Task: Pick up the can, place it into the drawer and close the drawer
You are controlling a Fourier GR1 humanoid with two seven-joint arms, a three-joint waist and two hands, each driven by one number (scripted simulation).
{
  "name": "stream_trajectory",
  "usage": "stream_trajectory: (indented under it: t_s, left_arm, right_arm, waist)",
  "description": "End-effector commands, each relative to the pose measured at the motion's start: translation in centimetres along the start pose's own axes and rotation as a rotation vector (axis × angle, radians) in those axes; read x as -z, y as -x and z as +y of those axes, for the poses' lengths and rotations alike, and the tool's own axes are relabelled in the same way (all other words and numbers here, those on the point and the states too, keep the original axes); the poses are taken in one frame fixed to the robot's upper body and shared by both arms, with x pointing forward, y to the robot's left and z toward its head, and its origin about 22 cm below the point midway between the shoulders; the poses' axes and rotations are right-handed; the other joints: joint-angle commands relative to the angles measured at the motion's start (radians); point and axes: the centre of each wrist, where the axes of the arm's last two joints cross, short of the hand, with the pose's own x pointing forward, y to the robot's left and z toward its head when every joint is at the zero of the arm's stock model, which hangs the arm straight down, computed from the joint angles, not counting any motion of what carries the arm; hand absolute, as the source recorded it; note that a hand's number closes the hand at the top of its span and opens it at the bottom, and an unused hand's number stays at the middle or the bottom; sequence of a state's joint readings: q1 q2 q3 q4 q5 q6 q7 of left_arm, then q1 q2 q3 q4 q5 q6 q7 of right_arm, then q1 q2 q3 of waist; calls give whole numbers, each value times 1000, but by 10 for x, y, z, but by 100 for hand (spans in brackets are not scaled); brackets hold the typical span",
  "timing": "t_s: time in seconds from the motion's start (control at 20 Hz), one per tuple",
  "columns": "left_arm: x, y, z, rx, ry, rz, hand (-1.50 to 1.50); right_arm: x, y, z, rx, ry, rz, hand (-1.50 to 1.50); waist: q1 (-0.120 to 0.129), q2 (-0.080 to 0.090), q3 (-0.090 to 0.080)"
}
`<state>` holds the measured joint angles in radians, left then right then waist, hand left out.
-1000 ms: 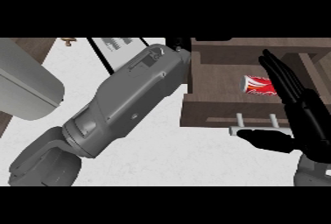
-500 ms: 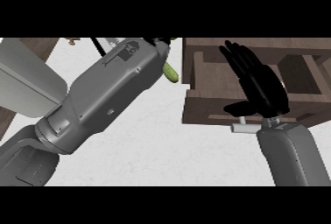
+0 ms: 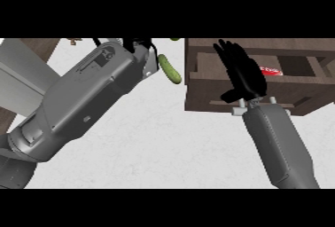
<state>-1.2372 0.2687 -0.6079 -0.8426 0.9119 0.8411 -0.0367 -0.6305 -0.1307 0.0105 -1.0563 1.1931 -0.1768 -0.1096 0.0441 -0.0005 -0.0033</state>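
Reaching over the drawer [image 3: 203, 95], the right hand [image 3: 241, 73] is lying with its fingers straight and close together, gripping nothing, its palm above the drawer's front handle [image 3: 256, 106]. Just beyond the hand, the red can [image 3: 270, 71] is resting inside the drawer. Left of the drawer, a green cucumber [image 3: 169, 68] is lying on the white counter [image 3: 157, 146]. Farther left, the left hand [image 3: 134, 44] is barely showing; its fingers cannot be judged. Risk: a push landing off the front could skew the drawer, leaving it ajar.
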Motion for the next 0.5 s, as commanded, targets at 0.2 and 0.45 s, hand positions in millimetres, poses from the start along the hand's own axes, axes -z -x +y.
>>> stream_trajectory:
  t_s: [0.2,0.45]
  left_arm:
    - [6,-8,32,11,-22,-13,-150]
    - [2,-13,41,0,-11,-1,-150]
  right_arm:
    - [14,12,38,-92,21,49,-150]
    - [17,26,42,-99,89,72,-150]
  waist:
    - [-1,12,4]
    - [12,14,5]
